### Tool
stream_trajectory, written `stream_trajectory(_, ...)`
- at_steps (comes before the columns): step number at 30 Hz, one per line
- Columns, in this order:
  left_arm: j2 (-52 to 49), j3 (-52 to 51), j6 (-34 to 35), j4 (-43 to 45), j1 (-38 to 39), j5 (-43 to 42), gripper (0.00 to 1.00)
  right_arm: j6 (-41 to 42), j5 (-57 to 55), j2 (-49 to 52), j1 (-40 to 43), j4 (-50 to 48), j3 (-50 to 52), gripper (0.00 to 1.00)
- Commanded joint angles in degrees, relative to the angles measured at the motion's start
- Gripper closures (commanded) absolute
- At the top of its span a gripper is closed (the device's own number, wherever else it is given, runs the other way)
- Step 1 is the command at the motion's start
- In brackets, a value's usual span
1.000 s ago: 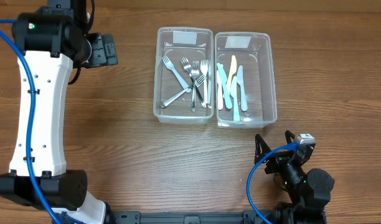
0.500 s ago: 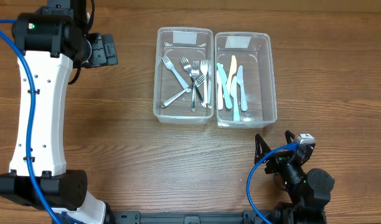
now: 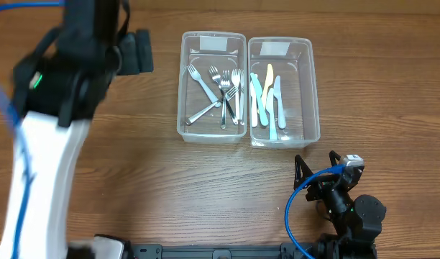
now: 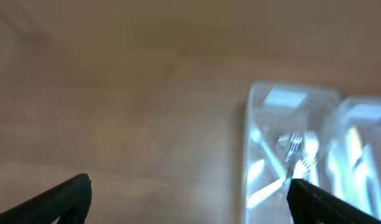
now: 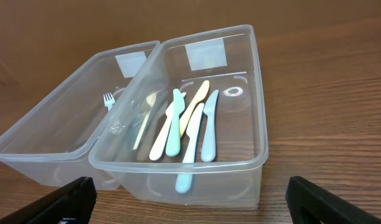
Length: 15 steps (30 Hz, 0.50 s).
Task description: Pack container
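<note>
Two clear plastic containers stand side by side at the table's middle back. The left container point(image 3: 182, 86) holds several metal forks point(image 3: 227, 90). The right container point(image 3: 315, 93) holds several pastel plastic knives point(image 3: 267, 97); both show in the right wrist view, the right one point(image 5: 262, 134) nearest. My left gripper point(image 4: 189, 196) is open and empty, high over the table left of the containers, its view blurred. My right gripper point(image 5: 189, 202) is open and empty, low near the front edge, facing the knife container.
The left arm point(image 3: 55, 129) stretches over the table's left side. The right arm's base point(image 3: 349, 212) and a blue cable point(image 3: 295, 201) sit at the front right. Bare wood surrounds the containers.
The left arm has swung and is blurred with motion, its wrist rising higher over the table. The right arm has not moved.
</note>
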State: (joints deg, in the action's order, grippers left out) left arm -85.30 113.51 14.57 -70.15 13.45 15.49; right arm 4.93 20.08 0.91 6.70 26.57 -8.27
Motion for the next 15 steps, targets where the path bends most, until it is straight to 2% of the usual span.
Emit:
stream_trajectory(1, 11.9, -9.5, -0.2, 8.1, -1.6, 0.5, 0.0, 0.5, -0.5, -0.7, -0.3, -0.7, 0.3, 0.0)
stream_trajectory(5, 21.9, -22.6, -0.2, 15.4, -5.1, -1.4, 0.0, 0.5, -0.5, -0.7, -0.3, -0.7, 0.3, 0.0)
stream_trajectory(15, 48.4, -62.7, -0.2, 30.7, -13.1, -1.6, 0.0, 0.5, -0.5, -0.7, -0.3, -0.7, 0.3, 0.0)
